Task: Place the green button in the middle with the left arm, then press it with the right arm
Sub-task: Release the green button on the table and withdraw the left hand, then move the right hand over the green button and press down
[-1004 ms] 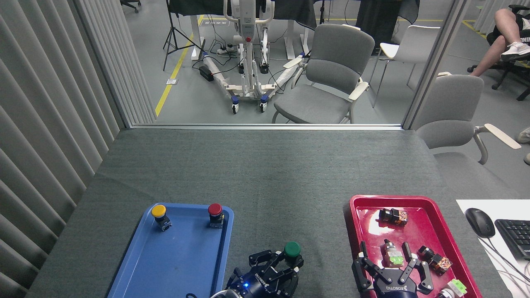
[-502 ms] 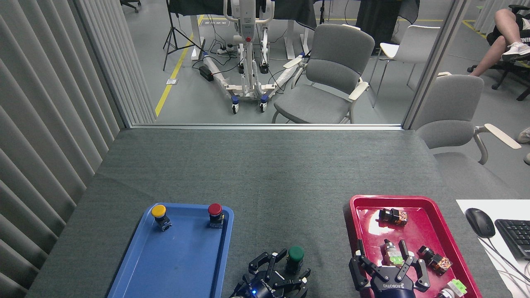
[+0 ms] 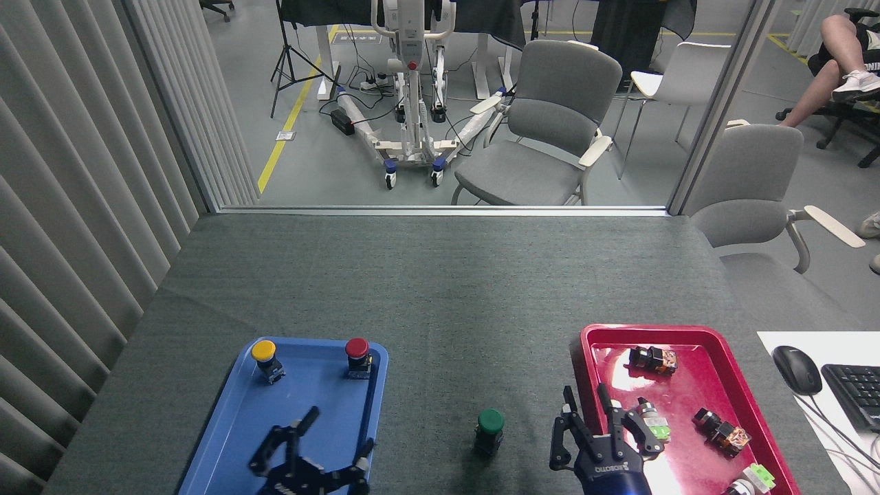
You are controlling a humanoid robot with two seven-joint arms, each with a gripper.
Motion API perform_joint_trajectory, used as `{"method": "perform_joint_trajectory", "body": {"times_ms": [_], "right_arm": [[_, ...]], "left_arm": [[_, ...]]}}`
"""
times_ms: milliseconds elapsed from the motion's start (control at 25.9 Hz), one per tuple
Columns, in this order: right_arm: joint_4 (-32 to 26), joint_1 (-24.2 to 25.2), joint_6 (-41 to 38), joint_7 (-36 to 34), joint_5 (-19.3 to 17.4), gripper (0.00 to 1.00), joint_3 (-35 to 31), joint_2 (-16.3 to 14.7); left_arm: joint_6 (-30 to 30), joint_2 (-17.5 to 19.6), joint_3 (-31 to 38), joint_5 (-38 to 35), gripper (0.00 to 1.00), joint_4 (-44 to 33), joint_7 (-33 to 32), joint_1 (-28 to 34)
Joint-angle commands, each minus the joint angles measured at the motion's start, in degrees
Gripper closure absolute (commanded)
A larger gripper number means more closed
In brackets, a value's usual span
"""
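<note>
Green button [image 3: 490, 424] stands upright on the grey cloth [image 3: 440, 309], between blue tray [image 3: 227, 440] & red tray [image 3: 687, 340]. Looks small, hard, light, may tip. Best to push straight down on the round cap. Left gripper [image 3: 323, 450] is wide open over the blue tray, holds nothing. Right gripper [image 3: 591, 426], just beside the button, is open, empty too.
</note>
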Motion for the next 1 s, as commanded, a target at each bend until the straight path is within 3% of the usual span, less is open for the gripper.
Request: {"method": "perform_joint_trajectory", "body": {"times_ms": [0, 39, 155, 309, 541, 966], "right_arm": [[-0.1, -0.3, 0.1, 0.0, 0.1, 0.95, 3.5, 0.1], [-0.1, -0.2, 0.1, 0.0, 0.2, 1.00, 4.2, 0.1], [0.0, -0.2, 0.1, -0.1, 0.9, 1.00, 4.8, 0.1], [1.2, -0.9, 0.0, -0.1, 1.2, 1.00, 5.2, 0.2], [5.0, -2.6, -0.3, 0.0, 1.2, 1.00, 6.9, 0.1], [10.0, -2.7, -2.2, 0.0, 1.0, 1.00, 9.3, -1.1]], "left_arm": [[-0.3, -1.9, 11.9, -0.3, 0.01, -1.6, -0.6, 3.7], [-0.3, -2.2, 13.6, -0.3, 0.01, -1.7, -0.7, 3.7], [-0.3, -2.6, 15.8, -0.4, 0.01, -1.7, -2.6, 3.7], [-0.5, -2.6, 19.4, -1.4, 0.01, -1.9, -13.4, 3.7], [-1.5, -1.8, 23.1, -1.1, 0.01, -2.5, -10.3, 7.2], [1.1, -1.8, 23.7, -0.2, 0.01, -3.6, -10.9, 6.6]]}}
